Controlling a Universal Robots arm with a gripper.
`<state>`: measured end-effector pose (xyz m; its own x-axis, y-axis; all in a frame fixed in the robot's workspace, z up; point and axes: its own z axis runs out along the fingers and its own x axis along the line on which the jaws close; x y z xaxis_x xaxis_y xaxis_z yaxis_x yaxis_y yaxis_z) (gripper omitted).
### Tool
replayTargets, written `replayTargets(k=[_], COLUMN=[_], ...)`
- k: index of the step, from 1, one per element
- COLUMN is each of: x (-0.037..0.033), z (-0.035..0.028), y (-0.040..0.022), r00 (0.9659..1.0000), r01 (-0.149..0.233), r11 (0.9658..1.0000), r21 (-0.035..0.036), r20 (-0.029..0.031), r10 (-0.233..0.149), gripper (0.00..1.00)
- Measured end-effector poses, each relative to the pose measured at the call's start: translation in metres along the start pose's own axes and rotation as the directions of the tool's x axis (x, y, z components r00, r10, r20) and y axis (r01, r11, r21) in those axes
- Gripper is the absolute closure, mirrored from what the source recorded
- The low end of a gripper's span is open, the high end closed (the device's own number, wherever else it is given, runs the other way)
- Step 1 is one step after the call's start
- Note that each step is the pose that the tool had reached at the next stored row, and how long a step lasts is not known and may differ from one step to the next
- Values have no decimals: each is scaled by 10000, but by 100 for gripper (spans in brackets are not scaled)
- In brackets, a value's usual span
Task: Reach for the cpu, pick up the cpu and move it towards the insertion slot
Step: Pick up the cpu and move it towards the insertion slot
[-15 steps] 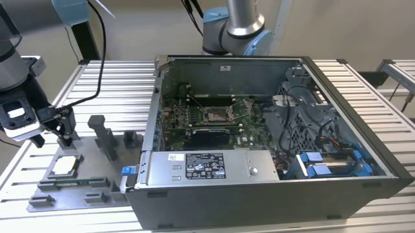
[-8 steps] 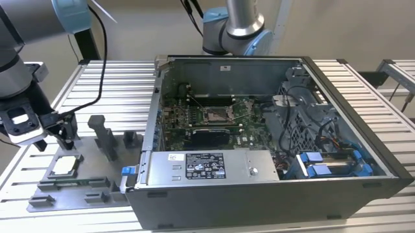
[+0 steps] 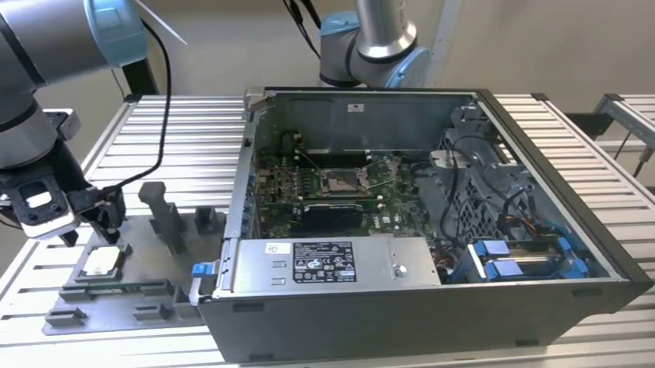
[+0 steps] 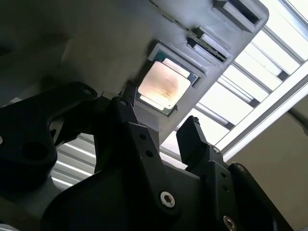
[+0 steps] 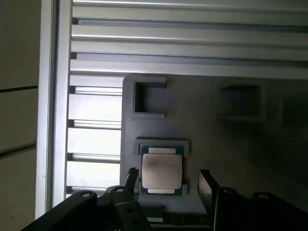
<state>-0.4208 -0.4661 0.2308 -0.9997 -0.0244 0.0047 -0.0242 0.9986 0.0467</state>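
Note:
The cpu [image 3: 103, 262] lies flat in a recess of the grey holder plate [image 3: 133, 310] at the exterior view's left, silvery top up. My gripper [image 3: 89, 234] hangs just above it, open. In both wrist views its two black fingers stand on either side of the cpu [image 5: 162, 173] [image 4: 163, 86], apart from its edges, and my gripper [image 5: 167, 177] [image 4: 159, 113] holds nothing. The insertion slot [image 3: 341, 182] is a shiny square frame on the green motherboard inside the open computer case, well to the exterior view's right of the gripper.
The open case [image 3: 553, 307] has tall walls, a labelled metal box [image 3: 327, 264] at its front and cables [image 3: 492, 199] on its right side. Upright grey posts [image 3: 162, 211] stand on the holder plate beside the gripper. A second arm [image 3: 373, 46] stands behind the case.

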Motion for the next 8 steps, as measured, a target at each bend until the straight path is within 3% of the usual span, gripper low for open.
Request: replayTargets(k=[8], x=[14], z=[144], y=[-29], r00=[10000], r01=[0], r11=[10000], r21=[0], r20=[-1], r10=[0], gripper=[0])
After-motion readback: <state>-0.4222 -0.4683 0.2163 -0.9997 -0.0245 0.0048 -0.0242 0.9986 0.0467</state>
